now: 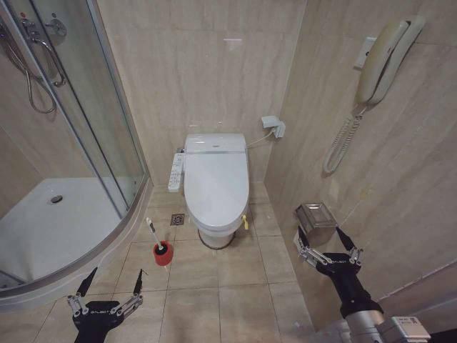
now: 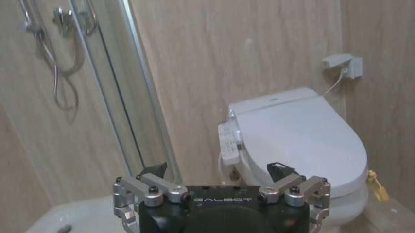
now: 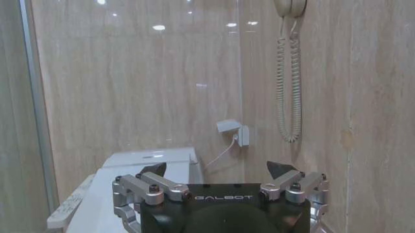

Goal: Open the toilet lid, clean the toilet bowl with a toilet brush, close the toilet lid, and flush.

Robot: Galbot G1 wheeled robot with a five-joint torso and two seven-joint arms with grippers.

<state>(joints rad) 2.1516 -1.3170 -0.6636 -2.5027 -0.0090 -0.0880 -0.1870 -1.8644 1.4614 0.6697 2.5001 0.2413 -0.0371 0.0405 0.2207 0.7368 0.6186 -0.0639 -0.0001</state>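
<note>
The toilet lid [image 1: 216, 179] is down, a white glossy oval covering the toilet bowl, which is hidden beneath it. A yellow-green strap [image 1: 245, 222] hangs at the lid's front right edge. The lid [image 2: 304, 141] also appears in the left wrist view, and its rear part [image 3: 139, 162] in the right wrist view. The toilet brush [image 1: 154, 234] stands tilted in a red cup holder [image 1: 163, 254] on the floor, left of the toilet. My left gripper [image 1: 111, 280] hovers open, low and in front of the brush. My right gripper [image 1: 327, 239] is open at the right, well clear of the toilet.
A curved glass shower enclosure [image 1: 107, 128] with its white tray [image 1: 50, 229] fills the left side. A control panel [image 1: 176, 172] sits on the toilet's left. A wall phone [image 1: 382, 61] and a metal paper holder [image 1: 315, 216] are on the right wall. A floor drain [image 1: 178, 219] lies by the toilet.
</note>
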